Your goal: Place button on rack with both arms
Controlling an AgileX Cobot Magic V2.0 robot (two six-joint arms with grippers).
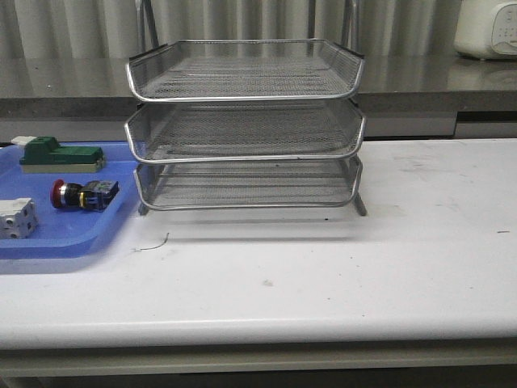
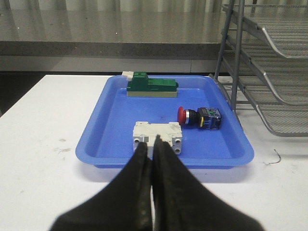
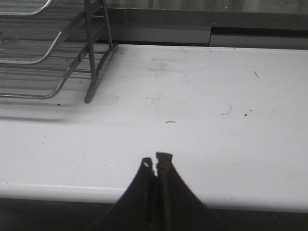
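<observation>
White tabletop (image 1: 339, 267) before a grey counter: the three-tier wire rack (image 1: 246, 121) stands at centre, all its trays bare. Just left of it sits a blue tray (image 1: 73, 238) holding the red-headed button (image 1: 84, 195), which lies on its side between a green block (image 1: 60, 155) and a white block (image 1: 16, 218), touching neither. The left gripper (image 2: 153, 147) hangs near the tray's front edge, fingers pressed together and holding nothing. The right gripper (image 3: 155, 166), likewise closed and empty-handed, hovers over bare table beside the rack.

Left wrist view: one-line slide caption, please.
Shut left gripper hovers before the blue tray holding the button, green block and white block, rack alongside.
</observation>
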